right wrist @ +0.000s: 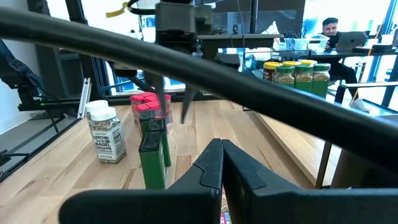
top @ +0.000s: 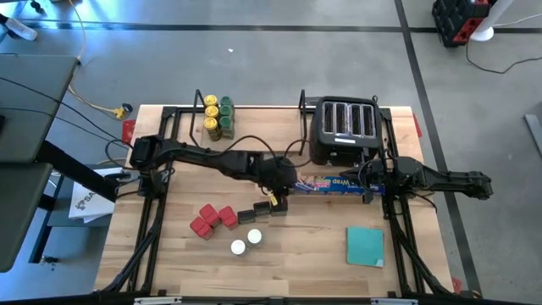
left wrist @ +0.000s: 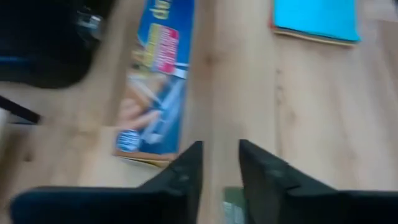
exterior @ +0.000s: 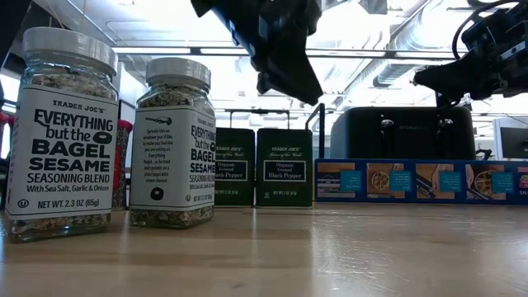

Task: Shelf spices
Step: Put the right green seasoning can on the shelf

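Note:
My left gripper [top: 273,196] hangs open above three dark pepper tins [top: 264,208] near the table's middle; in the right wrist view its spread fingers [right wrist: 175,109] stand over the tins [right wrist: 152,149]. Beside these stand red square tins [top: 208,220] and two white-capped jars [top: 246,242]. Jars with yellow and green lids [top: 213,117] stand at the left end of the shelf [top: 262,114] by the far edge. My right gripper [top: 371,180] is shut, raised over the right end of the blue box [top: 334,184].
A black four-slot toaster [top: 343,129] stands at the far right beside the shelf. The long blue box lies in front of it, and a flat teal square [top: 364,246] lies near the right front. A person [right wrist: 329,28] sits in the room beyond.

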`<state>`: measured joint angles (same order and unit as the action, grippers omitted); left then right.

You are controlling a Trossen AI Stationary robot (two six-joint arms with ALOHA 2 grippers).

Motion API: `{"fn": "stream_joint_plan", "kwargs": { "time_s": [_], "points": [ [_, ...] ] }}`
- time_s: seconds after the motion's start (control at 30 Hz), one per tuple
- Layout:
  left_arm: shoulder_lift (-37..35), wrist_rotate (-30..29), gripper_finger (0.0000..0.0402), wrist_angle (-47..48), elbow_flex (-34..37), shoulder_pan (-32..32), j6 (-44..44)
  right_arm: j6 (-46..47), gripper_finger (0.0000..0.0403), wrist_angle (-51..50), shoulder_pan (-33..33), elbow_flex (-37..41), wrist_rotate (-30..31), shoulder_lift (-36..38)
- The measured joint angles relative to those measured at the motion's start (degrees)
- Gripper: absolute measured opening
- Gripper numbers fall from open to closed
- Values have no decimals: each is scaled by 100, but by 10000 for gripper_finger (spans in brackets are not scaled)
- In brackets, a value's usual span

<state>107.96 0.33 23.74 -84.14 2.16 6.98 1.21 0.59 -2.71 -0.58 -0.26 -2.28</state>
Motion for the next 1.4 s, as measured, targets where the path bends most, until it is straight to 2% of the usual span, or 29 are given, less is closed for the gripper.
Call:
{"fn": "stream_joint_plan", "kwargs": {
  "time_s": [0.2,0.3,0.37,0.47,0.53,0.7,0.87,1.03,1.1,1.2,1.27,1.4],
  "points": [
    [63,57,230,165,2,302,-69,0,0,-1,-1,-2,1,0],
    [64,-76,278,229,-2,558,-197,0,0,1,-1,0,-1,0],
    [69,-469,295,359,-2,748,-58,0,0,1,-1,0,-1,0],
    [72,-1523,302,681,-2,1030,248,0,0,1,-1,-1,-1,0],
    [105,-1936,302,852,-2,1153,427,-1,0,1,1,0,1,0],
    [310,-1556,299,843,-11,1191,630,0,0,-1,-1,-2,1,0],
    [700,-1515,282,865,-2,1188,498,0,0,1,1,-1,-1,0],
    [780,-1576,224,819,-2,1171,431,0,0,1,0,-1,0,0],
    [729,-1646,185,801,-2,1148,341,0,0,1,0,0,0,0],
    [670,-1355,118,619,-2,1046,134,0,0,-1,-1,0,1,0],
    [632,-1217,116,587,-15,970,-30,-1,0,1,-1,-1,1,0],
    [365,-1318,116,784,-75,705,-527,0,0,1,1,0,1,0]
  ]
}}
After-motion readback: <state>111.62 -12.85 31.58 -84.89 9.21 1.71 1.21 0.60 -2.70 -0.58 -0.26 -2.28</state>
